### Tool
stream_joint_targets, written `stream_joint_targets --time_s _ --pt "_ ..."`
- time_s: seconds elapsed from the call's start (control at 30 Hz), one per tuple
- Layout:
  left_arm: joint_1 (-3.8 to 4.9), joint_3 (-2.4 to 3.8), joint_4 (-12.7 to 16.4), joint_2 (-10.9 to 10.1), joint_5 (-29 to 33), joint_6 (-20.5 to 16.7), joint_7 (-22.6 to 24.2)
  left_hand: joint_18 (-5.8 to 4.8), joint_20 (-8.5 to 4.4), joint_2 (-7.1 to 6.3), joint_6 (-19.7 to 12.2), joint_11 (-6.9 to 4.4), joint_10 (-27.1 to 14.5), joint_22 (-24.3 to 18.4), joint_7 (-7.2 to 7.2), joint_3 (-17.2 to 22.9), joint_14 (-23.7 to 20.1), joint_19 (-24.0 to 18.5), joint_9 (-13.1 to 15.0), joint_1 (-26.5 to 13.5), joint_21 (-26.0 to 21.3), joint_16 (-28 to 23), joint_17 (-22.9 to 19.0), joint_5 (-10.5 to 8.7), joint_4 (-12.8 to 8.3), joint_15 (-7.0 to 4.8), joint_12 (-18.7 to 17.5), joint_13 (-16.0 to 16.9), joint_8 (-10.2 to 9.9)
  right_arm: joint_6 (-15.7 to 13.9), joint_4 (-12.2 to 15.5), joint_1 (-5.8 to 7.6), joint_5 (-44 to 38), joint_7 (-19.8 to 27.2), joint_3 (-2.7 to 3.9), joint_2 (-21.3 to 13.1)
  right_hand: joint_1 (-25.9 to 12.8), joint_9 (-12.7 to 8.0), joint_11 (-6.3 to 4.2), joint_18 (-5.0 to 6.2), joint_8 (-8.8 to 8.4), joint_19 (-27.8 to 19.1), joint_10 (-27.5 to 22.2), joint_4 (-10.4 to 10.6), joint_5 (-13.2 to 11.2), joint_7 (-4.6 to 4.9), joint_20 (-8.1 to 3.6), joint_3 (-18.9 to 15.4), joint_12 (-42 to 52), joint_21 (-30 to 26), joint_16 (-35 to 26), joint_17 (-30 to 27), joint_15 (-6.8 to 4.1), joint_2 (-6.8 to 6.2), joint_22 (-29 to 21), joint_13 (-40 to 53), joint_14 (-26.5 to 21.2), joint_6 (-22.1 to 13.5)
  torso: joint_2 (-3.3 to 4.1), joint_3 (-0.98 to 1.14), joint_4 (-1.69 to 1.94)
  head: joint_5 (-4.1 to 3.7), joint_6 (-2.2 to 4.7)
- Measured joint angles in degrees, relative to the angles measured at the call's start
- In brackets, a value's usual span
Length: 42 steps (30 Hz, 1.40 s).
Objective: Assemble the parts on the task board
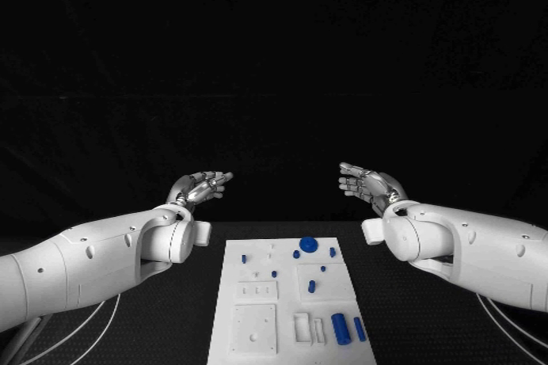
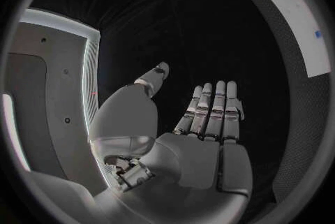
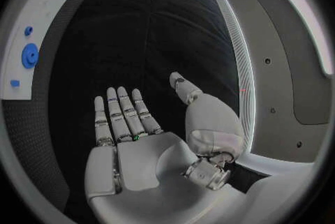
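1 white task board (image 1: 253, 317) at table centre. 2 silver hands: left hand (image 1: 201, 186), right hand (image 1: 367, 184). About 9 small blue parts (image 1: 341, 329) on board; largest is 1 thick cylinder at near right.

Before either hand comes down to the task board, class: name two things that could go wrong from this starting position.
1. Both the left hand and the right hand hover above the table, so each must come down and may arrive misaligned.
2. The small blue parts lie spread across the board; a reaching hand might knock one off.
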Motion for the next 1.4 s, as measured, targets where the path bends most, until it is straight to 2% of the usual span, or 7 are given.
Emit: stream_joint_targets --time_s 0.27,0.5,0.6,0.7,0.83,1.0,1.4 --pt "0.71 -0.55 -1.1 0.3 -0.4 3.6 -2.6 0.0 0.09 -0.15 1.0 0.39 1.2 0.9 0.3 0.9 1.2 0.9 0.7 1.8 0.4 0.5 0.8 0.3 0.1 0.22 0.4 0.1 0.6 7.8 -2.9 2.72 -0.5 -6.1 -1.75 0.2 6.5 0.8 1.5 0.58 1.49 2.9 3.0 -3.6 0.5 0.2 -0.03 2.9 0.5 1.1 2.1 1.3 1.68 -1.25 4.1 0.3 2.7 1.9 0.0 0.0 0.0 0.01 0.0" --pt "0.42 -0.57 -0.6 -0.5 -0.4 5.9 -3.3 0.01 0.09 0.23 1.6 1.0 1.8 0.9 0.83 0.9 1.7 0.9 0.9 2.2 0.7 0.9 1.0 0.3 0.1 0.32 0.4 0.3 0.6 9.8 -9.2 1.79 -15.1 -8.2 -1.89 3.2 12.2 1.3 2.67 2.67 3.33 8.5 7.8 -5.3 1.7 0.69 -0.94 4.6 1.9 2.9 5.4 2.3 3.07 -2.41 4.1 0.8 8.4 5.3 0.03 -0.14 -0.04 0.99 -0.78" --pt "0.41 -0.58 0.0 -0.7 -0.4 6.6 -3.3 0.01 -0.58 0.76 3.4 1.42 4.7 0.9 1.44 0.9 4.7 2.9 1.3 2.7 1.7 2.5 1.7 0.3 0.1 0.51 2.0 0.9 1.9 9.9 -10.4 1.71 -21.9 -8.6 -1.89 3.5 14.6 2.1 1.5 4.51 5.42 12.2 12.3 -6.4 2.3 0.88 -1.47 5.8 4.3 4.7 8.1 3.5 1.41 -2.45 4.1 1.8 13.0 9.0 0.09 -0.14 0.06 1.06 -0.94" --pt "0.46 -0.54 0.8 -1.2 -0.4 7.5 -3.3 0.54 -1.89 2.46 7.9 2.08 10.8 0.9 2.36 0.5 12.5 8.7 2.0 4.4 5.4 7.1 3.6 0.3 -1.5 -0.29 4.8 2.0 3.9 10.1 -11.2 1.7 -29.9 -8.9 -1.84 4.2 17.8 2.8 -0.76 7.32 7.7 19.7 18.2 -7.4 2.3 1.68 -2.18 8.0 6.7 7.2 11.8 5.4 -2.0 -2.7 4.1 2.8 20.1 14.5 0.29 -0.15 0.3 1.05 -1.08" --pt "0.44 -0.55 3.1 -2.5 -0.5 8.8 -3.1 2.27 -4.01 4.4 12.7 1.36 17.9 0.9 3.12 0.4 20.4 15.1 2.3 6.3 10.0 11.6 5.9 0.61 -4.6 -2.71 7.3 3.2 5.0 10.6 -11.7 1.65 -40.7 -9.1 -1.83 5.3 19.2 2.8 -2.17 9.83 8.11 26.7 22.3 -7.5 2.3 1.74 -2.28 9.1 6.7 8.7 14.3 7.2 -5.02 -2.97 3.3 2.9 26.2 18.5 0.72 -0.01 0.83 0.92 -1.27" --pt "0.44 -0.55 6.5 -3.8 -0.8 10.7 -2.7 2.35 -5.52 5.12 15.3 0.3 21.6 0.9 2.69 1.7 23.2 17.2 1.8 7.1 13.1 13.0 7.4 0.64 -7.6 -4.18 7.5 3.5 4.8 11.6 -10.9 1.64 -55.5 -9.5 -1.79 5.9 20.8 2.6 -3.37 12.95 8.11 35.1 25.6 -7.4 1.9 0.64 -2.44 9.8 6.3 11.4 17.1 10.4 -8.47 -3.62 2.7 2.8 33.7 21.6 1.48 0.14 1.5 0.52 -1.45" --pt "0.43 -0.52 11.1 -5.6 -1.1 12.9 -1.9 2.31 -5.55 5.12 15.8 -0.02 23.1 0.9 2.77 2.4 23.4 17.2 1.5 7.1 14.2 13.1 8.1 0.64 -8.6 -4.39 6.8 3.5 3.8 12.8 -10.0 -0.08 -83.0 -13.1 -1.81 8.5 22.8 2.1 -4.6 12.56 6.26 45.4 28.2 -7.1 0.4 0.07 -5.58 10.4 3.7 15.6 20.9 16.4 -10.91 -5.9 3.8 1.9 42.4 23.7 4.41 0.31 3.79 -1.53 -1.03"
